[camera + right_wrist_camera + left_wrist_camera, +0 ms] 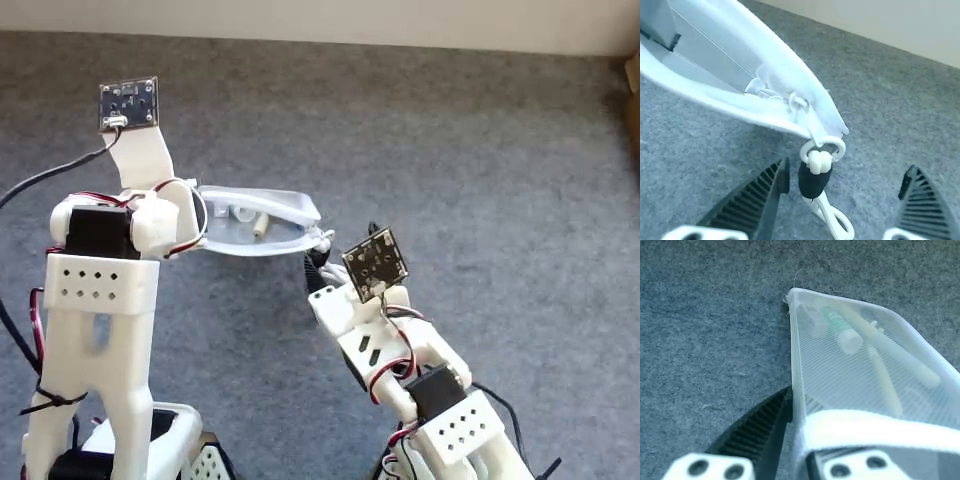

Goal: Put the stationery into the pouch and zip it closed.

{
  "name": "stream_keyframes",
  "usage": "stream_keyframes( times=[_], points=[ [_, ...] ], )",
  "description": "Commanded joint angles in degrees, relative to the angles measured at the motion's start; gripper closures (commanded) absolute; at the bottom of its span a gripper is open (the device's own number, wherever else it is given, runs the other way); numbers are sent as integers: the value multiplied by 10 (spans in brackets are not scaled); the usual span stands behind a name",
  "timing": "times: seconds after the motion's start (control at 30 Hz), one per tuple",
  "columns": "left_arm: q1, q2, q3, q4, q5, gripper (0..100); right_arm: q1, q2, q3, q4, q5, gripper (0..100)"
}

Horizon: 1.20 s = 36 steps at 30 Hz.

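Your grey desk (500,150) carries both arms, and the mesh pouch (262,222) stretches between them. Your left tool (795,415) is clenched on one end of the pouch, with one black jaw on one side of the mesh and the other black jaw on the other. From that grip the pouch runs straight out ahead of the tool. Through the mesh you can see the stationery (880,370) lying inside: a few pale, pen-like pieces and one with a green part. Which pieces they are, you cannot tell.

Your right tool (849,170) is released at the pouch's far end, its jaws spread wide. The zip pull (816,170), a black bead on a white cord loop, hangs between those jaws, nearer one of them and touching neither. Just beyond it, the two lips of the pouch stand apart.
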State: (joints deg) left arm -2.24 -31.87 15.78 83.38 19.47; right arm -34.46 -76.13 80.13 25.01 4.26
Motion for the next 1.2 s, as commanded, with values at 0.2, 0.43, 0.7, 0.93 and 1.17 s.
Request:
stream_keyframes(
  times=[0.2,0.43,0.7,0.93,1.17],
  points=[
    [-9,-27,-9,-3,-4,993,4,-6,42,-111,-2,663],
    [-9,-27,-9,-3,-26,993,5,-9,44,-116,-2,767],
    [-10,-27,-8,-4,-27,993,7,-15,44,-113,112,943],
    [-36,-26,-8,-13,-25,993,3,-139,41,48,164,994],
    [-35,-29,15,-82,-28,992,-26,-259,41,174,205,994]
  ],
)
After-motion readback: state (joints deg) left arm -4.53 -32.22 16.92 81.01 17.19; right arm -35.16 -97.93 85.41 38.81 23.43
